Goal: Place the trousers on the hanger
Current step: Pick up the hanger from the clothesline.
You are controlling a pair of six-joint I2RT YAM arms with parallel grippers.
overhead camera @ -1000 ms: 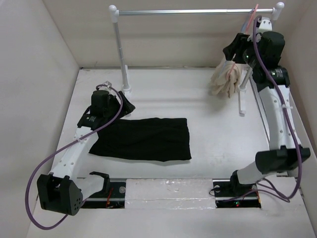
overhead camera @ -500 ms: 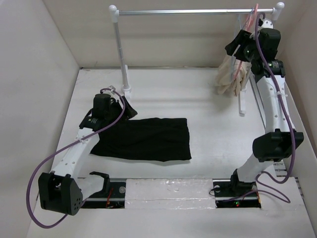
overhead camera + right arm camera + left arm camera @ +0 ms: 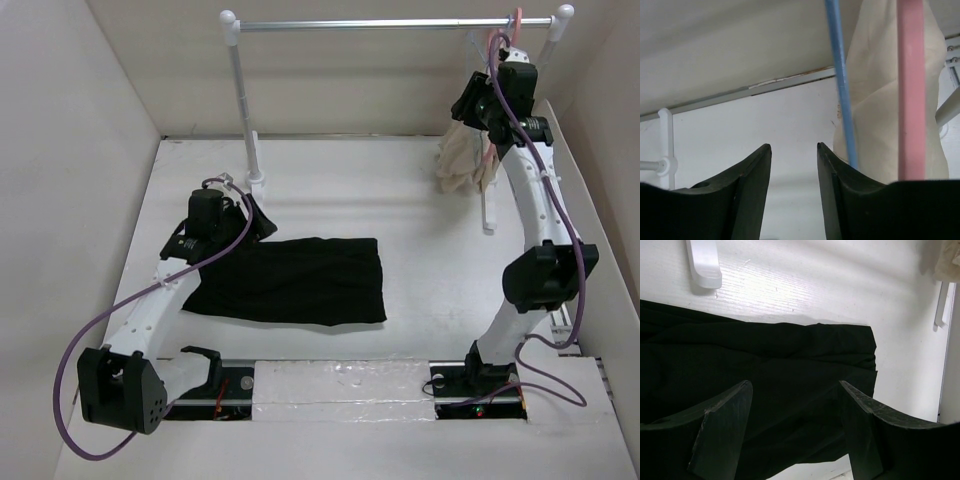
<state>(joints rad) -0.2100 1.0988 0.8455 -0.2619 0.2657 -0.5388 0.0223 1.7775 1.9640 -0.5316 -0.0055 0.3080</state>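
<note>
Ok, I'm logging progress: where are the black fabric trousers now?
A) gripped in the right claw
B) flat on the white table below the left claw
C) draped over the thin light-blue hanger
B: the black fabric trousers lie spread flat on the white table, with the open left claw poised over them.
</note>
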